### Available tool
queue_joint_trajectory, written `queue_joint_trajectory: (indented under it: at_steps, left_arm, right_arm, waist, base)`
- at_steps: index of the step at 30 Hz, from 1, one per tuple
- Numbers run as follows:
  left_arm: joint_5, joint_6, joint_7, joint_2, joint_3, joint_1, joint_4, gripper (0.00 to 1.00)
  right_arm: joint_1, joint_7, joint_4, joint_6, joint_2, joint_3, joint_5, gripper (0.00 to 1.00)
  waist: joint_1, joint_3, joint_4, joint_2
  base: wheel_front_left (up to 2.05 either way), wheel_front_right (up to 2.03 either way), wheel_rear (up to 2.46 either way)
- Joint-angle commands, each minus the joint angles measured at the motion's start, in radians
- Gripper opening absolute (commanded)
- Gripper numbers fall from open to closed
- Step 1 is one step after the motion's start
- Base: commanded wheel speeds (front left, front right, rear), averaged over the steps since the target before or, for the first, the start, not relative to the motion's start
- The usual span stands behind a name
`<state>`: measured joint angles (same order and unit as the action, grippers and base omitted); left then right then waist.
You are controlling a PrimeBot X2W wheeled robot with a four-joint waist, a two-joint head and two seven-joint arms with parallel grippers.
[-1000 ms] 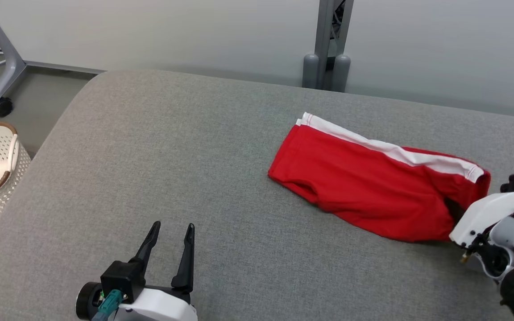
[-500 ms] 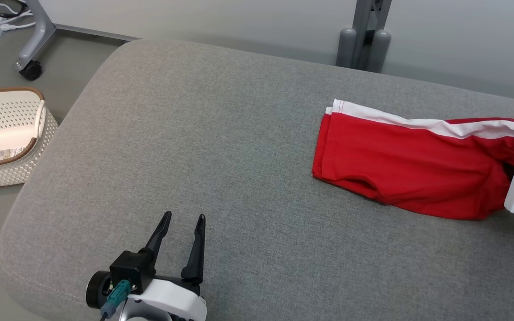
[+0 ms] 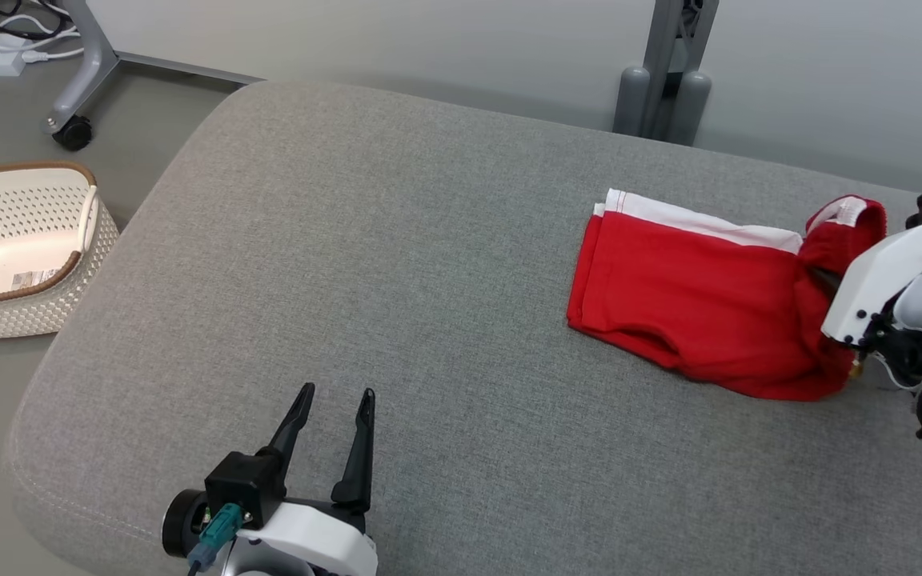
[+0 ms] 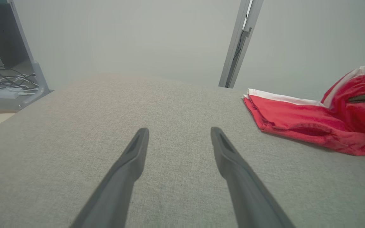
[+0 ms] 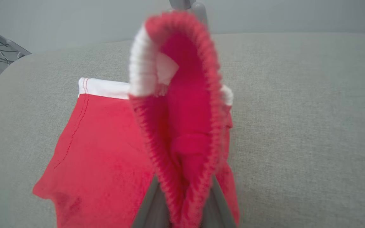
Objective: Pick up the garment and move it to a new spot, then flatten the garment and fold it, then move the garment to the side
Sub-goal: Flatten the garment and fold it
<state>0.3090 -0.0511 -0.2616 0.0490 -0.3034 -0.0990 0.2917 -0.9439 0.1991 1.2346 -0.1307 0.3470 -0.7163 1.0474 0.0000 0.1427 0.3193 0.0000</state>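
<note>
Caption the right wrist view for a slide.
Right hand shut on the waistband of the red shorts, holding it raised above the grey cushion.

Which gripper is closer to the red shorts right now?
Right. The right gripper is shut on the waistband end of the red shorts, holding it raised off the grey cushion. The left gripper is open, apart from them, over bare cushion to their left.

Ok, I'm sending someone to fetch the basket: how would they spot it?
Start at the big grey padded surface. Off its left edge, on the floor, sits the basket: cream, perforated walls, brown rim, unlike the grey wheeled stand beyond it.
</note>
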Motion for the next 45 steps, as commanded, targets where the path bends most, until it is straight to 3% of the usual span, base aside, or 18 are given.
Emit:
queue_joint_trajectory:
  at_steps: [1,9,35,36,37,38,45]
  left_arm:
    - [0.006,-0.006,-0.004,0.004,-0.001,0.005,0.004,1.0]
    - [0.022,-0.002,-0.004,0.004,-0.016,0.004,0.0,1.0]
    - [0.072,-0.024,-0.004,0.004,-0.094,-0.004,-0.014,1.0]
    - [0.073,-0.024,-0.004,0.004,-0.094,-0.001,-0.014,1.0]
    - [0.073,-0.024,-0.004,0.004,-0.094,0.001,-0.014,1.0]
    - [0.072,-0.024,-0.004,0.004,-0.094,0.002,-0.014,1.0]
    - [0.075,-0.028,-0.004,0.004,-0.087,-0.003,-0.01,1.0]
  right_arm:
    - [-0.012,0.019,-0.011,0.0,-0.018,0.011,0.023,0.0]
    - [-0.038,0.076,-0.024,0.0,-0.075,0.058,0.114,0.0]
    - [-0.055,0.062,0.045,0.0,-0.111,0.067,0.141,0.0]
    - [-0.053,0.059,0.047,0.0,-0.111,0.065,0.139,0.07]
    - [-0.055,0.05,0.048,0.0,-0.108,0.061,0.131,0.67]
    - [-0.056,0.04,0.049,0.0,-0.107,0.06,0.128,1.0]
    - [-0.067,0.015,0.055,0.0,-0.124,0.055,0.112,1.0]
  waist:
    - [0.0,-0.011,-0.001,0.0]
    - [0.0,-0.008,0.024,0.0]
    - [0.0,0.067,0.196,0.0]
    - [0.0,0.067,0.198,0.0]
    - [0.0,0.068,0.199,0.0]
    - [0.0,0.07,0.2,0.0]
    - [0.0,0.068,0.198,0.0]
  base:
    - [0.0,0.0,0.0]
    - [0.0,0.0,0.0]
    - [0.0,0.0,0.0]
    - [0.0,0.0,0.0]
    - [0.0,0.0,0.0]
    - [0.0,0.0,0.0]
    - [0.0,0.0,0.0]
